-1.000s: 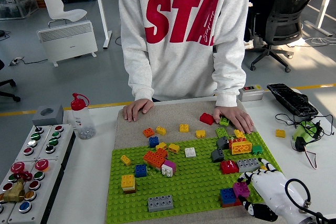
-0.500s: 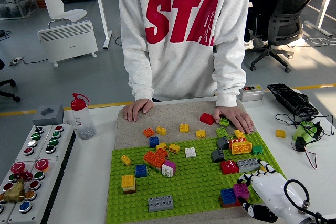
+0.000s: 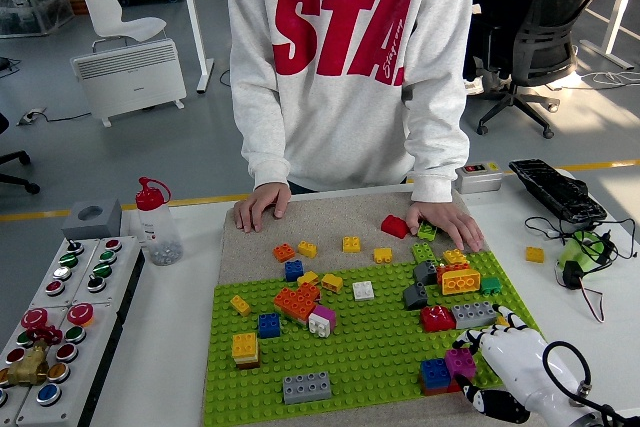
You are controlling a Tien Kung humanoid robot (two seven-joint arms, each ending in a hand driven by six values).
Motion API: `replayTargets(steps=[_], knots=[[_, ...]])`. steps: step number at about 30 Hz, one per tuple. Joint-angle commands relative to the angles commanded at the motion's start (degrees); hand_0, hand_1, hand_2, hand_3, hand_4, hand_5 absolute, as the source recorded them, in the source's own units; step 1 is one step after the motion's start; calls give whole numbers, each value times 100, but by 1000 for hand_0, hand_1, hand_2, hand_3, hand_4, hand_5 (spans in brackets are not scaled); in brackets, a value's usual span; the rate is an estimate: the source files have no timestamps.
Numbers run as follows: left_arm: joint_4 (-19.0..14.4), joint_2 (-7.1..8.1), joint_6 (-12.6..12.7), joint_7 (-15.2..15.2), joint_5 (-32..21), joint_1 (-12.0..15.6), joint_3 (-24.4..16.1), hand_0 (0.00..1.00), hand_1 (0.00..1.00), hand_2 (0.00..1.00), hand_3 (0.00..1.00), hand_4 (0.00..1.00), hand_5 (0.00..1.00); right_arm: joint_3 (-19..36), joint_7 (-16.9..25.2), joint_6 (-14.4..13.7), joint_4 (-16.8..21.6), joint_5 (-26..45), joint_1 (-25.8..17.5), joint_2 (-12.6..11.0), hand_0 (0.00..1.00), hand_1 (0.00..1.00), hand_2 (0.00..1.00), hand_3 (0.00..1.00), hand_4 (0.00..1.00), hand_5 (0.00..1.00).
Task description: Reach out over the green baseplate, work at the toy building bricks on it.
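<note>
The green baseplate point(image 3: 360, 342) lies flat on the white table point(image 3: 175, 337), its far edge meeting a beige mat point(image 3: 330, 222) that extends to the table's far side. The right hand point(image 3: 500, 367), white with black joints, enters from the lower right corner and sits over the baseplate's near right corner; its fingers curl toward a magenta brick point(image 3: 460, 361) and appear to touch it, though whether they actually clamp it cannot be told from this view. The magenta brick stands against a blue brick point(image 3: 434, 374). Just beyond the hand are a grey brick point(image 3: 473, 314) and a red brick point(image 3: 436, 318). Further bricks are spread over the plate: an orange brick point(image 3: 294, 301) near the centre, a long grey brick point(image 3: 306, 386) at the near edge, and a yellow brick point(image 3: 244, 346) to the left. Several small bricks lie loose on the mat. A person in a white sweatshirt point(image 3: 345, 57) stands at the far side, both hands resting flat on the mat, one hand point(image 3: 261, 207) at its left, the other hand point(image 3: 448, 224) just beside a red piece point(image 3: 394, 226). A control box with coloured buttons point(image 3: 60, 322) and a red-capped bottle point(image 3: 156, 222) stand at the table's left.
</note>
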Motion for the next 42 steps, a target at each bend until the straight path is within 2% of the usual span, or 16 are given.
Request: replayTargets(steps=[22, 23, 28, 29, 34, 35, 40, 41, 42], knots=[[0, -1, 1, -4, 5, -14, -14, 691, 700, 688, 623, 360, 998, 24, -45, 47, 28, -31, 3, -1, 998, 688, 611, 596, 599, 247], [0, -1, 2, -4, 7, -14, -16, 691, 700, 688, 623, 360, 998, 27, -60, 69, 38, -43, 4, -2, 998, 735, 710, 710, 625, 250], [0, -3, 3, -1, 17, -12, -20, 691, 700, 688, 623, 360, 998, 36, -133, 144, 62, -97, 5, -1, 998, 735, 710, 710, 625, 250], [0, -3, 4, 0, 19, -11, -21, 691, 700, 687, 623, 360, 998, 36, -144, 154, 63, -103, 5, 1, 998, 775, 794, 790, 664, 255], [0, -5, 5, 4, 33, 0, -25, 691, 700, 687, 623, 360, 998, 26, -198, 225, 52, -106, 1, 7, 998, 775, 794, 790, 664, 255], [0, -6, 5, 5, 36, 3, -27, 692, 699, 687, 623, 360, 998, 24, -204, 232, 52, -102, 0, 7, 998, 823, 874, 850, 701, 280], [0, -8, 8, 7, 50, 19, -36, 692, 699, 687, 623, 360, 998, 11, -214, 230, 70, -75, -9, 4, 998, 823, 874, 850, 701, 280], [0, -9, 8, 8, 54, 22, -38, 691, 700, 688, 623, 360, 998, 11, -215, 230, 77, -67, -11, 4, 998, 845, 914, 895, 725, 295], [0, -10, 8, 9, 58, 26, -40, 691, 700, 688, 623, 360, 998, 10, -214, 224, 89, -60, -14, 3, 998, 845, 914, 895, 725, 295]])
